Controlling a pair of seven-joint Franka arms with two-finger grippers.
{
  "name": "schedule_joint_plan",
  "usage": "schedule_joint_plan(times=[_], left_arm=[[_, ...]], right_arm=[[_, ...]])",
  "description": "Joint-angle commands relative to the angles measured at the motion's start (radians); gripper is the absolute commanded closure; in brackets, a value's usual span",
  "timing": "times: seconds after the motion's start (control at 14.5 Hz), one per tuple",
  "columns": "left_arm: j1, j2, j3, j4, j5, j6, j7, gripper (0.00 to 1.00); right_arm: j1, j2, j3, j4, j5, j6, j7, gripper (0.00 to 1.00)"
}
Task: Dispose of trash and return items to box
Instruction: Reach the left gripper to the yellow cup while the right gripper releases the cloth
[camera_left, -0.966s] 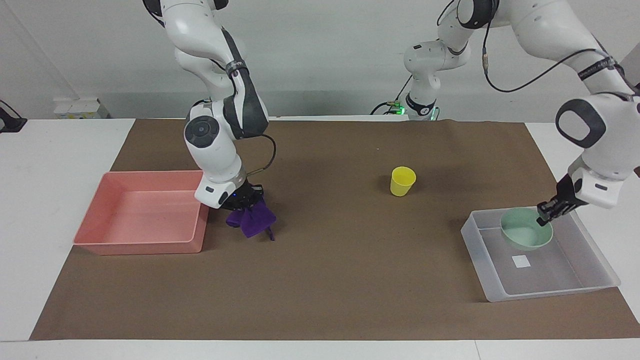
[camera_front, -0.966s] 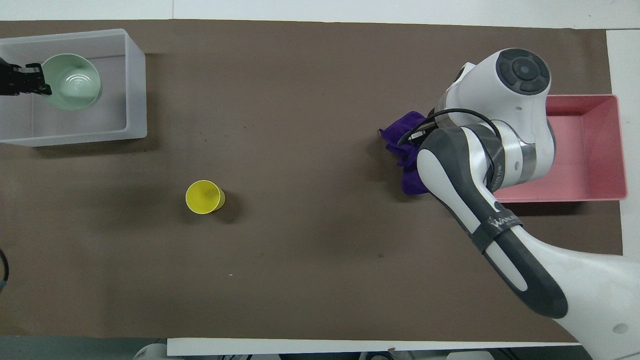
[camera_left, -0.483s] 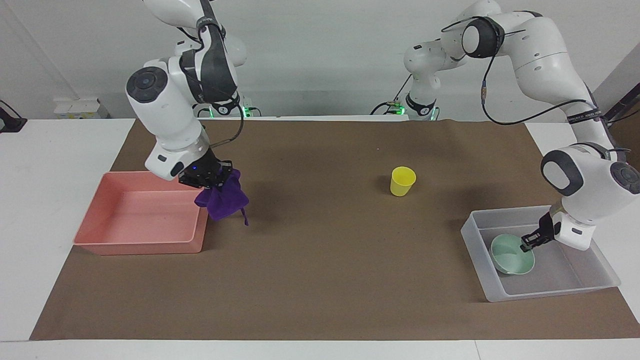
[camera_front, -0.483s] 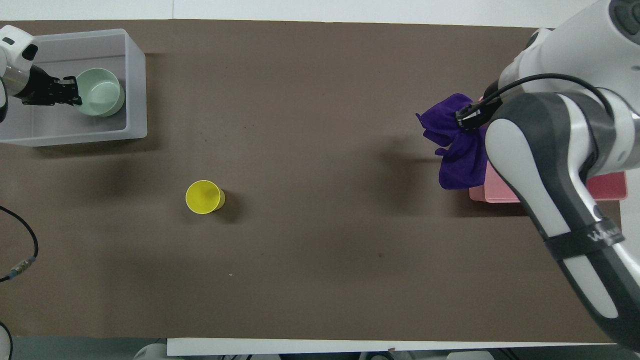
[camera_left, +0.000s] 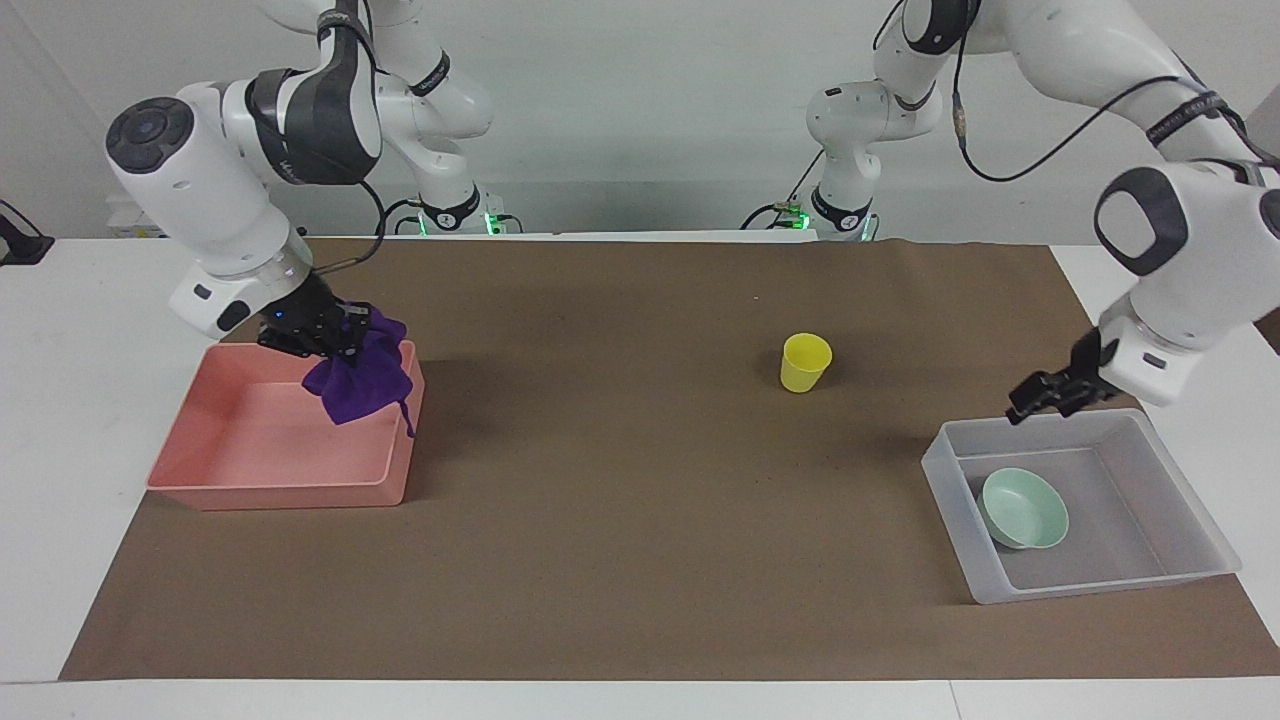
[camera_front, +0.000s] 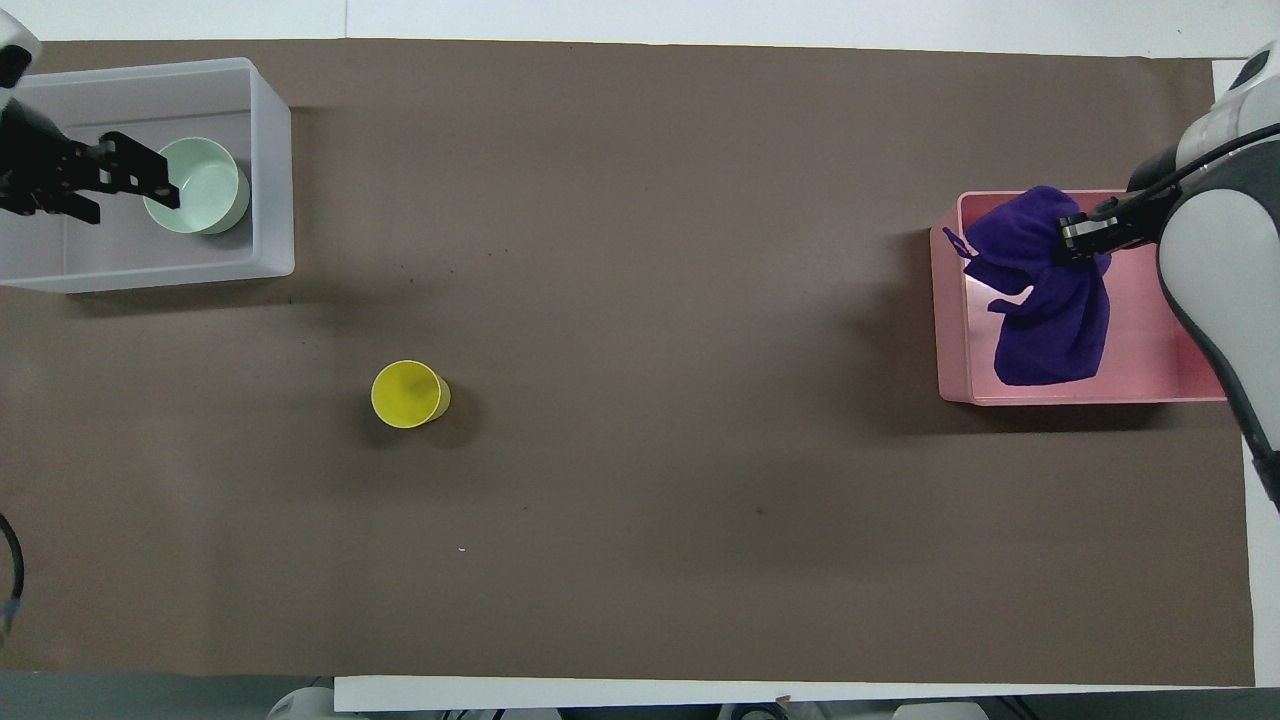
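Observation:
The purple trash rag hangs from my right gripper, which is shut on its top, above the pink tray. The mint-green bowl lies slightly tilted on the floor of the clear box. My left gripper hovers open over the box, apart from the bowl. The yellow cup stands upright on the brown mat, nearer to the robots than the box.
The pink tray sits at the right arm's end of the mat, the clear box at the left arm's end. The brown mat covers most of the white table.
My right arm lifted the rag off the mat and carried it over the pink tray. My left gripper lowered the bowl into the box, let it go and rose.

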Motion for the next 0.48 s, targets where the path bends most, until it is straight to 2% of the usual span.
schedule_joint_plan(times=[0.0,0.21,0.28,0.41], left_arm=[[-0.125,-0.195,0.012,-0.378,-0.002,0.109,-0.064,0.00],[-0.235,-0.289,0.009,-0.602,-0.002,0.309,-0.211,0.00],[-0.271,-0.300,0.009,-0.627,-0.002,0.326,-0.248,0.00],[-0.294,-0.289,0.008,-0.670,-0.002,0.389,-0.267,0.00]], right_arm=[[-0.066,-0.031,0.011,-0.159,-0.012,0.136,-0.092,1.00],[-0.095,-0.025,0.009,-0.259,-0.013,0.238,-0.093,0.97],[-0.097,-0.025,0.011,-0.288,-0.013,0.268,-0.090,0.97],[-0.098,-0.025,0.011,-0.321,-0.013,0.301,-0.089,0.89]])
